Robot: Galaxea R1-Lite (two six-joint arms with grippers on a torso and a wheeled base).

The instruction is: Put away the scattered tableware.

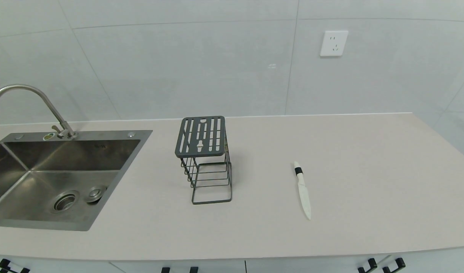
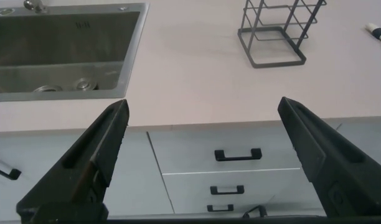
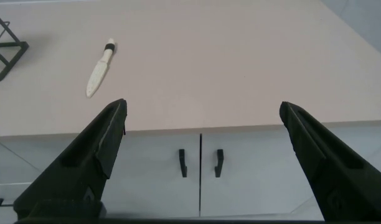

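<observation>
Right gripper [image 3: 203,109] is hanging back off the counter's [image 1: 368,170] front edge, over the cabinet doors, jaws spread wide and holding nothing. Left gripper [image 2: 203,104] is sitting the same way, spread and empty, nearer the sink [image 1: 103,133]. Knife [image 1: 302,189] is lying flat on the counter, well right of the rack [image 1: 203,159]. Its long axis is running roughly front to back, handle toward the wall, tip toward the front edge. It's lying ahead of the right jaws, offset toward the rack. Right arm looks nearer, so you're probably going in with that one, jaws across the axis.
</observation>
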